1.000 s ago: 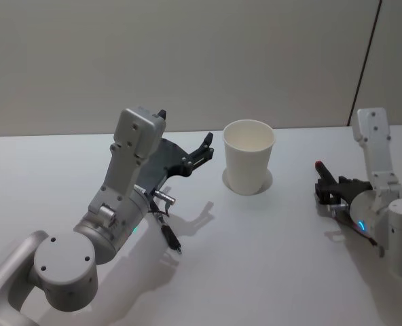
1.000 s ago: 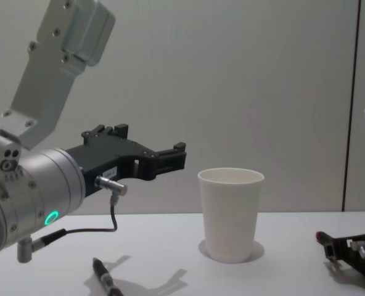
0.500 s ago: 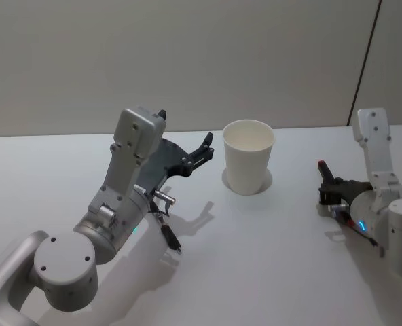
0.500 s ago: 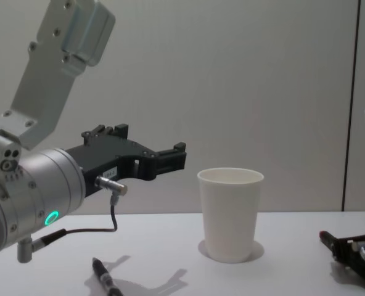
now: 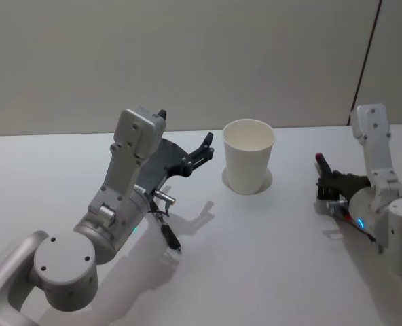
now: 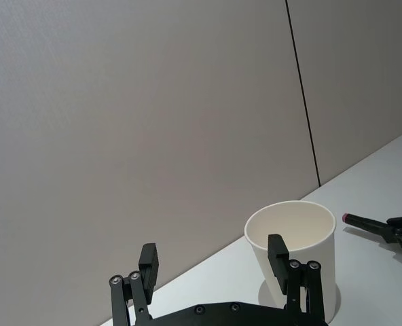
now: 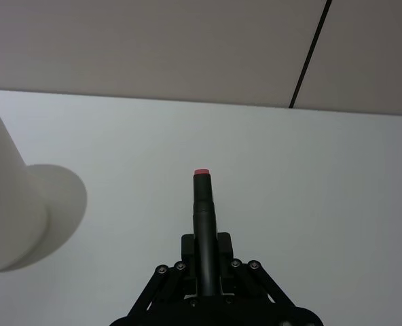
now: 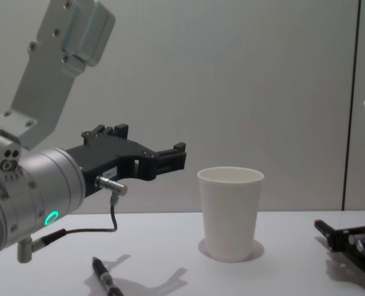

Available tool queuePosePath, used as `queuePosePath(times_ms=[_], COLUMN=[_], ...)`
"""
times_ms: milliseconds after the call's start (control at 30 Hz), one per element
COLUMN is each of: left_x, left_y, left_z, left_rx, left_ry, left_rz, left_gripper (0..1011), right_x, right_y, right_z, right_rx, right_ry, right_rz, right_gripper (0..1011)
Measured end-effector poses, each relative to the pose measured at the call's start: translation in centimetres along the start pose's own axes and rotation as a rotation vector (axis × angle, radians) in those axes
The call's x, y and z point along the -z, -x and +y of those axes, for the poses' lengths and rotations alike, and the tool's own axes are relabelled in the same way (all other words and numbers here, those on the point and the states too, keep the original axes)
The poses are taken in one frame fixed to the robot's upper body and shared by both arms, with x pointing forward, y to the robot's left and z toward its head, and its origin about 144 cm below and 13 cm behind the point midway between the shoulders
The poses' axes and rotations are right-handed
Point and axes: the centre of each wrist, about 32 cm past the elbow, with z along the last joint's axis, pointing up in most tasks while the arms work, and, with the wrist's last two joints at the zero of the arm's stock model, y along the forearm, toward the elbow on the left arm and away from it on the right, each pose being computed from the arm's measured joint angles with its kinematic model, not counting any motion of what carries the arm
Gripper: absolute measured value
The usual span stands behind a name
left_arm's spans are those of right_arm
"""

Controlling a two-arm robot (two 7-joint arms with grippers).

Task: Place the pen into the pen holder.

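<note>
At right, the right gripper [image 5: 331, 183] clamps a black red-tipped pen [image 7: 202, 204]; carried low, it could topple the white paper cup [image 5: 248, 159]. Left gripper [image 6: 212, 248] gapes empty.

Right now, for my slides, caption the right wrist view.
Right gripper grips a red-tipped black pen, the white pen holder standing nearby.

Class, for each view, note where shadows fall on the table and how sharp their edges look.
Head view: the left gripper throws a soft, branching shadow on the table below it. Right wrist view: the pen holder casts a rounded, soft-edged shadow toward the pen. Chest view: a faint grey shadow lies under the left gripper.
</note>
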Motion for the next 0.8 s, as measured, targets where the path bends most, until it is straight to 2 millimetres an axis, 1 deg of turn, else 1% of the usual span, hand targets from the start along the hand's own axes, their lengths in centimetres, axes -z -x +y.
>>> queuePosePath(times_ms=[367, 800], left_x=[0.0, 0.0], left_y=[0.0, 0.0], left_z=[0.0, 0.0], left_rx=[0.0, 0.0], left_ry=[0.0, 0.0], left_rz=[0.0, 0.0], left_gripper=[1003, 1003], right_x=[-0.4, -1.5], right_y=[0.1, 0.1], right_z=[-0.5, -1.3], right_rx=[-0.022, -0.065], right_ry=[-0.124, -0.316], right_rz=[-0.024, -0.047], right_gripper=[177, 177])
